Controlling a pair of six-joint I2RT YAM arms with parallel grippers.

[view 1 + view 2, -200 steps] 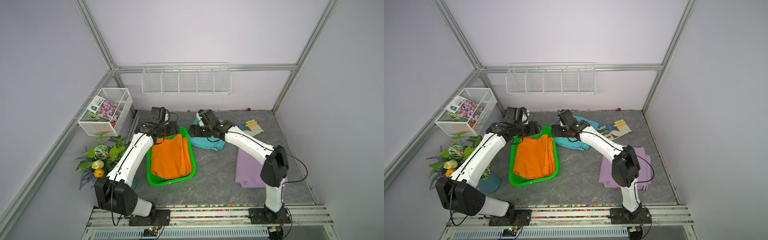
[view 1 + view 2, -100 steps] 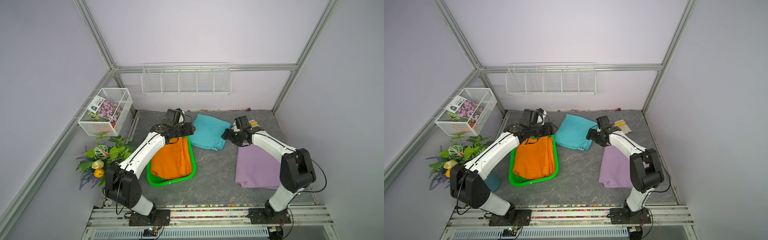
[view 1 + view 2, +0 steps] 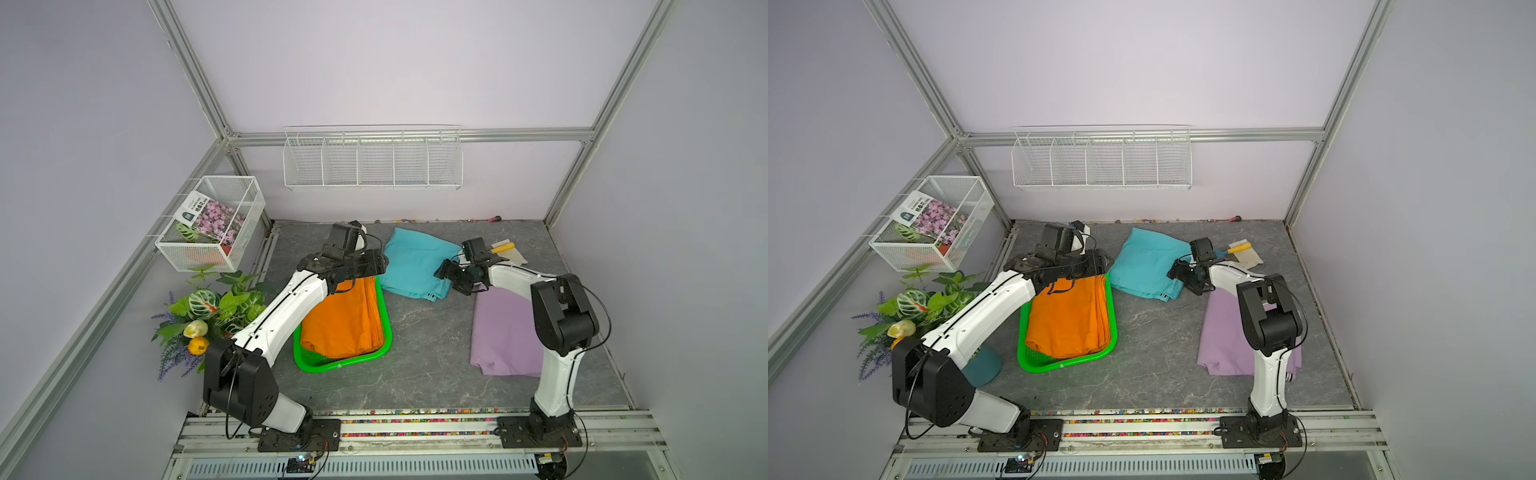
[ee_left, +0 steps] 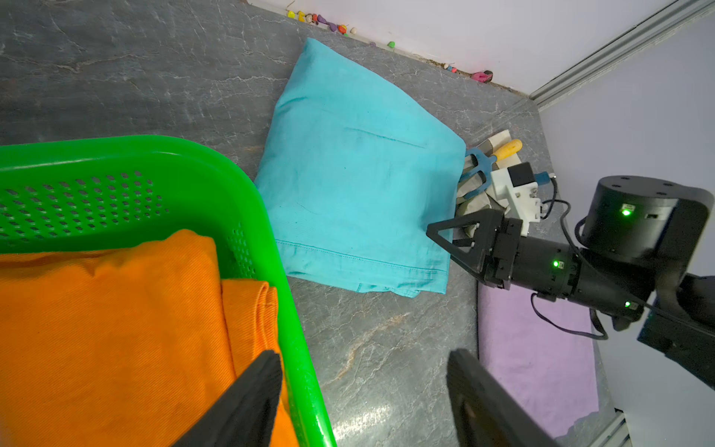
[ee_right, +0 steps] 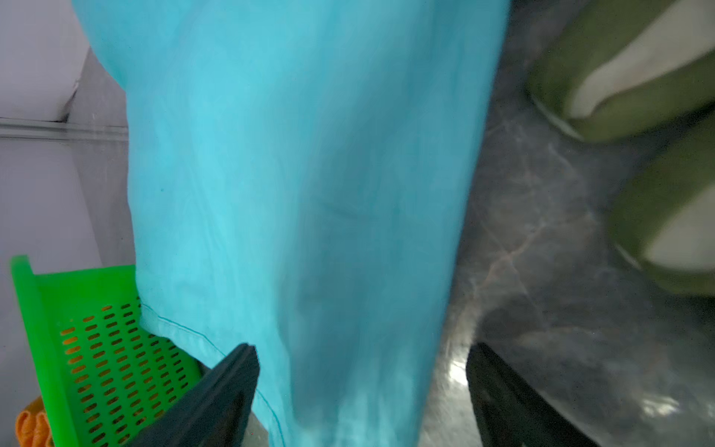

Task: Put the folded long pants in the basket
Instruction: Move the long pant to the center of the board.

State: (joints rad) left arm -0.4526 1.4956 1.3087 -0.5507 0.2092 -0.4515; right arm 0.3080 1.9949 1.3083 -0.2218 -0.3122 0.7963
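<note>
Right wrist view: the teal pants (image 5: 301, 193) lie flat on the worktop (image 5: 541, 232), with their near edge reaching between the spread-apart jaws of the right tool (image 5: 361, 360). There are three folded pants: one orange pair (image 3: 345, 320) lies inside the single green basket (image 3: 353, 360), while the teal pants lie just beside it and one lilac pair (image 3: 503, 332) lies farther off on the worktop. The left tool (image 4: 367, 371), its jaws likewise apart, hovers above the basket's rim.

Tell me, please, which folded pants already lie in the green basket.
The orange pants, inside the basket; the teal pants and lilac pants lie outside it.
</note>
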